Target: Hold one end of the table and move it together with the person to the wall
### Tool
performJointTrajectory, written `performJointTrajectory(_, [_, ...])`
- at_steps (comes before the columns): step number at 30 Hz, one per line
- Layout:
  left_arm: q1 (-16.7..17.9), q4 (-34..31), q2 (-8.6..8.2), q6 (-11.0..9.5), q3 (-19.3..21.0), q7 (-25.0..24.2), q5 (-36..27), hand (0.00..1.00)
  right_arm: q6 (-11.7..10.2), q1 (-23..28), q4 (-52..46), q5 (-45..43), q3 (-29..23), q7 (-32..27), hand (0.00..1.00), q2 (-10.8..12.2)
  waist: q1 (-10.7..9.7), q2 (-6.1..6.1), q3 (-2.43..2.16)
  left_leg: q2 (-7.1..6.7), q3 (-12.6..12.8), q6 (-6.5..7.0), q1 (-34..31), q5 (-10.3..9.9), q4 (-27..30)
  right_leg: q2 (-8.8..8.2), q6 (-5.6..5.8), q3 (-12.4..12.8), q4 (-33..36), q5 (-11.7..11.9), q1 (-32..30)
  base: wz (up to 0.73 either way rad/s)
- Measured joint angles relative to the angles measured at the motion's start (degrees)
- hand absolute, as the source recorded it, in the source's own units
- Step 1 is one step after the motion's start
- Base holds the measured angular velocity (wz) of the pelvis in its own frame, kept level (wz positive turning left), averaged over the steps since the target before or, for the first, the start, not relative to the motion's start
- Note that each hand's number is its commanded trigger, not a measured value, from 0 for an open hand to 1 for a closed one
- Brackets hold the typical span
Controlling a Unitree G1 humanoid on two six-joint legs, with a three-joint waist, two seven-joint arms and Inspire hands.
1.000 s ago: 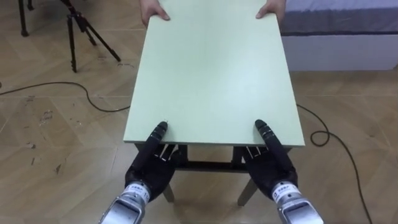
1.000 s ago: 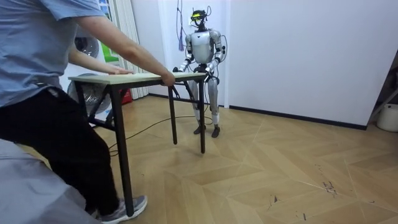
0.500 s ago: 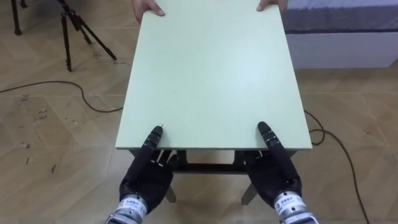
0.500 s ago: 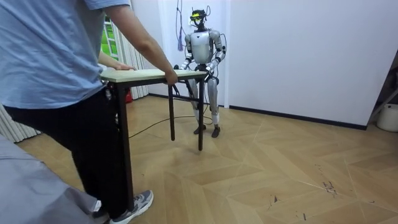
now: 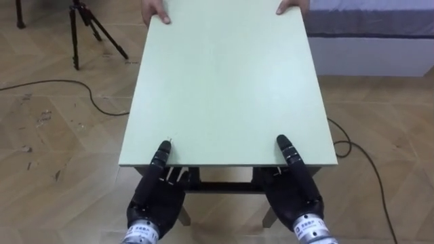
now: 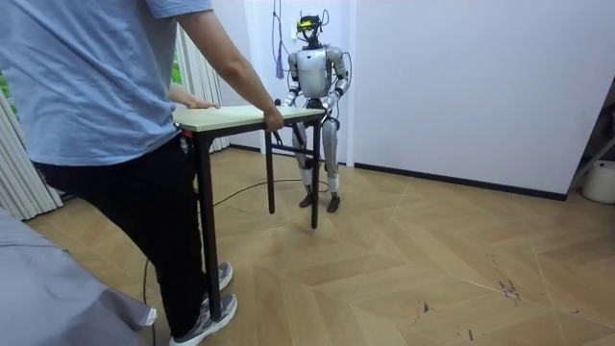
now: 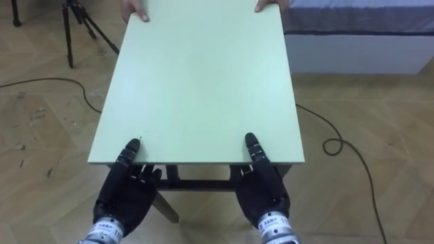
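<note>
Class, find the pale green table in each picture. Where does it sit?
Left eye view: the table fills the centre, top edge to lower middle.
Right eye view: the table, centre, slightly left.
Room view: the table stands left of centre, between person and robot.
Shared landmark: the person's hand on the end opposite the robot.

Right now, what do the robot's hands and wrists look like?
The left hand and right hand are both black and chunky, with thick rounded fingers dotted with tiny pale screws. Thin silver rods show between the fingers. Each wrist ends in a shiny silver cuff with a small printed label.
</note>
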Motion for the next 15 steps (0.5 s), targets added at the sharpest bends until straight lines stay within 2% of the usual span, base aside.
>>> performJointTrajectory(3, [0.3,0.0,0.17,-1.5,-1.0,0.0,0.0,1.0,-0.9,0.4,-0.1,0.6,0.8,0.2,1.0,-0.1,0.0,0.17,0.11,0.03,0.0,-0.01,-0.1,0.0,0.2,-0.02,-0.02,0.0,0.1,0.0,-0.1,0.0])
performJointTrajectory(5, [0.6,0.0,1.01,-2.3,-2.1,-0.3,-0.1,1.0,-1.1,0.9,-0.1,1.3,1.0,0.3,1.0,-0.2,0.0,0.18,0.11,0.05,-0.2,-0.01,-0.6,0.0,0.5,-0.07,-0.09,0.0,0.1,0.1,-0.4,0.0])
performJointTrajectory(12, [0.7,0.0,1.93,-2.7,-2.7,-1.2,-0.6,1.0,-1.6,1.0,-0.1,3.1,2.0,0.4,1.0,-1.3,0.0,0.13,0.16,0.2,-0.1,-0.04,-1.9,0.0,2.0,0.02,-0.12,0.0,0.7,0.0,-1.2,0.0])
performJointTrajectory(15, [0.7,0.1,2.62,-3.0,-3.0,-1.4,-1.1,1.0,-2.0,1.2,-0.1,3.5,2.5,0.6,1.0,-1.4,0.0,0.04,0.24,1.19,-0.3,-0.67,-4.6,-1.0,6.7,0.16,-0.53,-0.2,2.2,-0.3,-2.3,0.0])
